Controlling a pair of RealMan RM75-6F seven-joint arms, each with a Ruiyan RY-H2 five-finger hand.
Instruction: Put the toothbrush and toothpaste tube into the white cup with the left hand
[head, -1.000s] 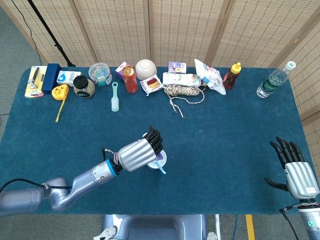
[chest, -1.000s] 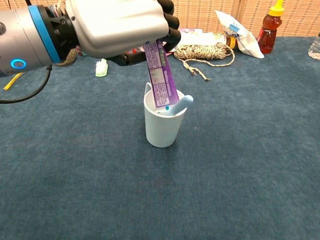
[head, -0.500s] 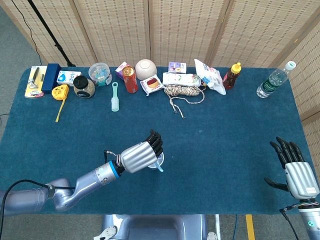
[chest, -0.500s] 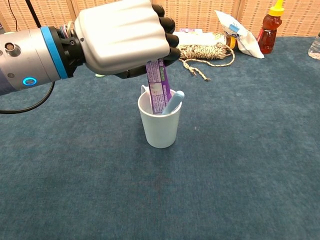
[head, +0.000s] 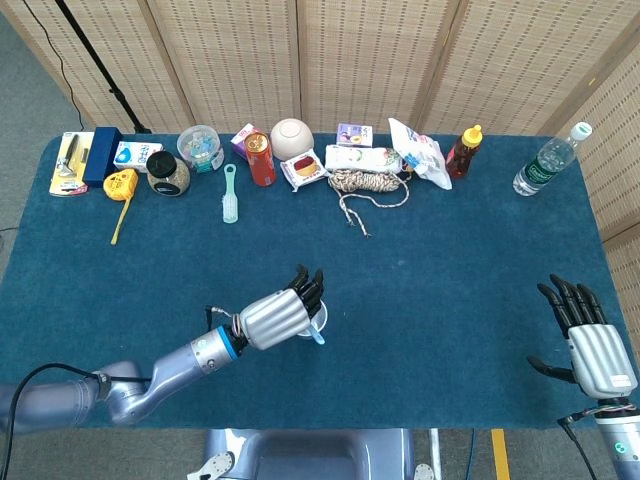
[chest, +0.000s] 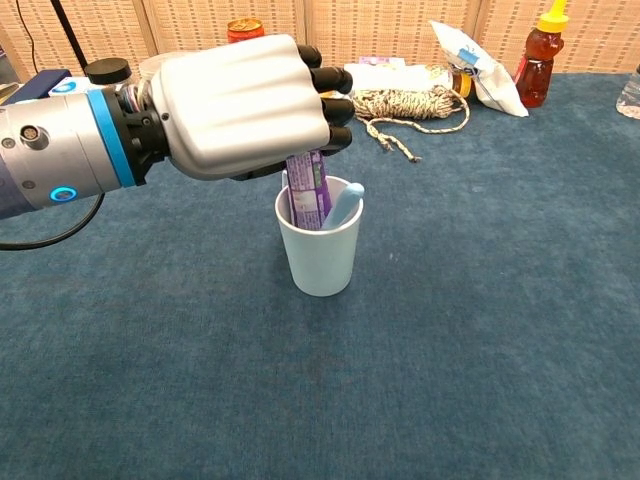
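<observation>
The purple toothpaste tube (chest: 308, 190) is being let go by the left hand (chest: 245, 108), low in the white cup (chest: 320, 253) at the frame's middle (a blue toothbrush (chest: 343, 207) leans inside too). The right hand (head: 590, 340), lower right, is spread open, empty.

Left hand (chest: 245, 110) sits right over white cup (chest: 320, 258), blocking top approach; purple toothpaste tube (chest: 308, 190) and toothbrush (chest: 343, 206) fill cup mouth. Open blue cloth all round cup, front and both sides. Far edge crowded: rope coil (head: 368, 184), red can (head: 260, 159), snack bag (head: 419, 153), honey bottle (head: 462, 151), brush (head: 230, 195). Right hand (head: 590, 340) well apart near right corner; wide free lane between.
</observation>
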